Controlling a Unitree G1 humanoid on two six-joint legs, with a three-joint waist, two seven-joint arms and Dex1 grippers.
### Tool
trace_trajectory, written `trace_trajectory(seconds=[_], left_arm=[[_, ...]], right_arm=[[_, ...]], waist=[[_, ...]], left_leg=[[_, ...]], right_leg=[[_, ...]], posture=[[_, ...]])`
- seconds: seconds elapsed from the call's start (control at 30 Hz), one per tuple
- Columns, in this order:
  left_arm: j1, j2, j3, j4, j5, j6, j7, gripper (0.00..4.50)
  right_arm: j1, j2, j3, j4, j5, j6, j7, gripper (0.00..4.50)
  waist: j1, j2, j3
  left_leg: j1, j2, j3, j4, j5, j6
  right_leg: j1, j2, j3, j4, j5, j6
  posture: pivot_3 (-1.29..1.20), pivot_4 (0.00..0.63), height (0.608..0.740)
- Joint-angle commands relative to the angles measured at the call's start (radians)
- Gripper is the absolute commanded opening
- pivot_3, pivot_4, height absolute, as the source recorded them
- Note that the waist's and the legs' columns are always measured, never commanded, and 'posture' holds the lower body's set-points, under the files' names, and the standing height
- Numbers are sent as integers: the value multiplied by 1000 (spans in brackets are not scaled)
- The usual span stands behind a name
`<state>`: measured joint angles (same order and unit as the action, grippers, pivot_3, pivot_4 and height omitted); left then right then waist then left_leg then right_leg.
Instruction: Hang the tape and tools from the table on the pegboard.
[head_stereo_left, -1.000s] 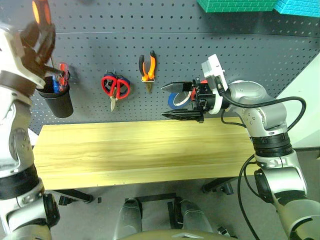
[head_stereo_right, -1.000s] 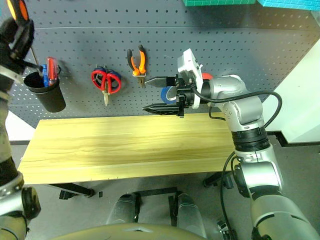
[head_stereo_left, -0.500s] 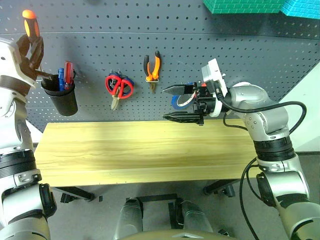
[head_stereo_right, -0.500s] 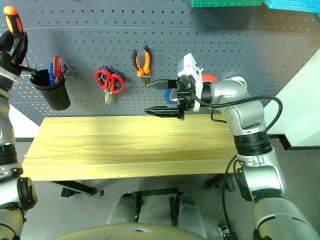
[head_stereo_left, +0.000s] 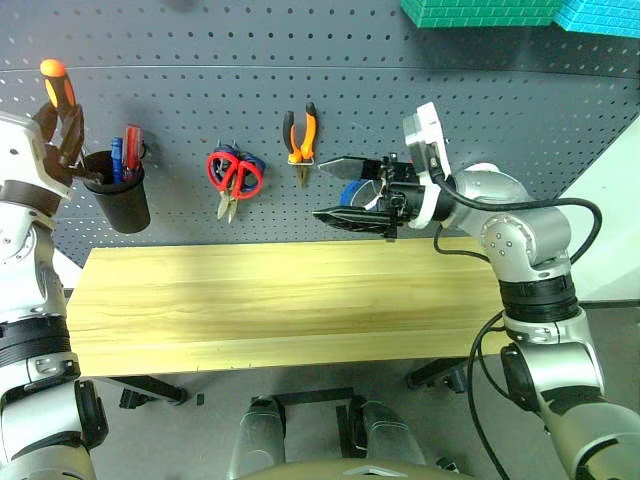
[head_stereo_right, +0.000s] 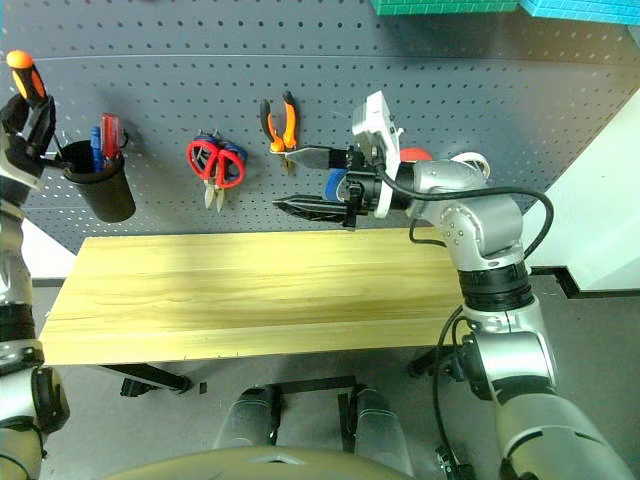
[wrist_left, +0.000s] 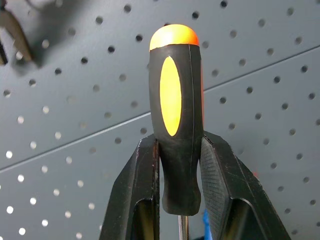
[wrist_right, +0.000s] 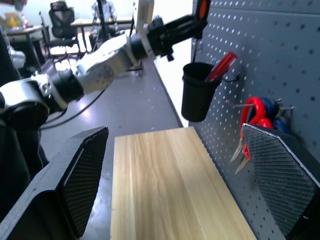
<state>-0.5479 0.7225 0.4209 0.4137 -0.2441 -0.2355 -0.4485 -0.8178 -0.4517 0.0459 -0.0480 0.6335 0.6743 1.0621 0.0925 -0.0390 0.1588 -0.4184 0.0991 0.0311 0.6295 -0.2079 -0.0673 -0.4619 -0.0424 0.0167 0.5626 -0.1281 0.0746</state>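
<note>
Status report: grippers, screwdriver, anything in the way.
Left gripper shut on the orange-and-black screwdriver, shaft down over the black cup on the pegboard. Right gripper open, holding nothing. Red and blue screwdrivers already occupy the cup.

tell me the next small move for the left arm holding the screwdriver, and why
Probably lower the screwdriver a little further, shaft first, into the black cup on the pegboard, then let go. The left gripper is shut on its handle, the shaft already points at the cup's mouth, and the table holds nothing else.
</note>
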Motion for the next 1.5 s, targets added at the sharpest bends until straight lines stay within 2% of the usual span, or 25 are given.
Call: trace_trajectory(seconds=[0.03,0.1,0.43,0.67,0.8,0.93,1.03,1.17,1.27,1.33,1.5], left_arm=[[3,29,34,8,10,-10,38,763],[2,29,38,17,7,7,54,763],[-4,28,55,-59,-43,101,82,4084],[108,10,80,-343,-183,170,-19,4084],[249,44,111,-503,-285,268,-120,4084],[486,79,75,-653,-407,411,-323,4084],[624,58,-14,-649,-361,328,-495,4084],[665,9,-133,-547,-297,192,-664,4084],[604,-36,-195,-417,-251,105,-728,4084],[550,-57,-230,-302,-214,57,-761,4084],[481,-87,-253,-137,-196,-36,-839,4084]], right_arm=[[-25,5,-32,-47,26,0,-19,4500],[-21,6,-28,-50,26,-3,-23,4500],[-3,-12,-20,-53,11,-24,-23,4500],[33,-46,-50,-65,33,-3,-17,4500],[91,-76,-59,-98,49,16,-18,4500],[188,-115,-44,-132,26,3,-5,4500],[258,-147,-37,-143,4,4,-14,4500],[374,-194,12,-152,-86,-77,4,4500],[458,-213,35,-119,-150,-166,22,4500],[504,-194,7,-57,-157,-215,18,4500],[564,-196,-13,65,-218,-349,24,4500]], waist=[[-1,0,0],[-2,0,0],[5,-1,-3],[4,-1,-5],[1,0,-6],[-2,1,-6],[0,3,-6],[3,6,-3],[-1,12,3],[-3,17,14],[-32,20,40]], left_leg=[[0,0,0,0,0,0],[0,0,0,0,0,0],[0,0,1,1,0,0],[1,0,1,0,0,0],[2,0,1,0,0,0],[3,0,1,-1,0,0],[3,0,3,-1,-2,-3],[1,1,3,0,-2,-3],[0,1,3,1,-2,-3],[0,1,3,2,-3,-3],[0,1,3,2,-2,-2]], right_leg=[[0,0,0,0,0,0],[0,0,0,0,0,0],[1,0,0,0,0,0],[1,-1,0,0,0,0],[1,-1,1,0,0,0],[1,-1,1,0,-1,-1],[1,-2,2,-2,-3,0],[0,-3,1,-4,-4,2],[0,-3,1,-6,-4,3],[0,-3,1,-5,-4,3],[-3,-3,2,-3,-5,3]], posture=[[188,80,740],[188,80,740],[189,71,740],[204,77,740],[213,83,740],[214,105,740],[206,128,740],[172,184,740],[135,219,740],[107,240,740],[58,260,740]])
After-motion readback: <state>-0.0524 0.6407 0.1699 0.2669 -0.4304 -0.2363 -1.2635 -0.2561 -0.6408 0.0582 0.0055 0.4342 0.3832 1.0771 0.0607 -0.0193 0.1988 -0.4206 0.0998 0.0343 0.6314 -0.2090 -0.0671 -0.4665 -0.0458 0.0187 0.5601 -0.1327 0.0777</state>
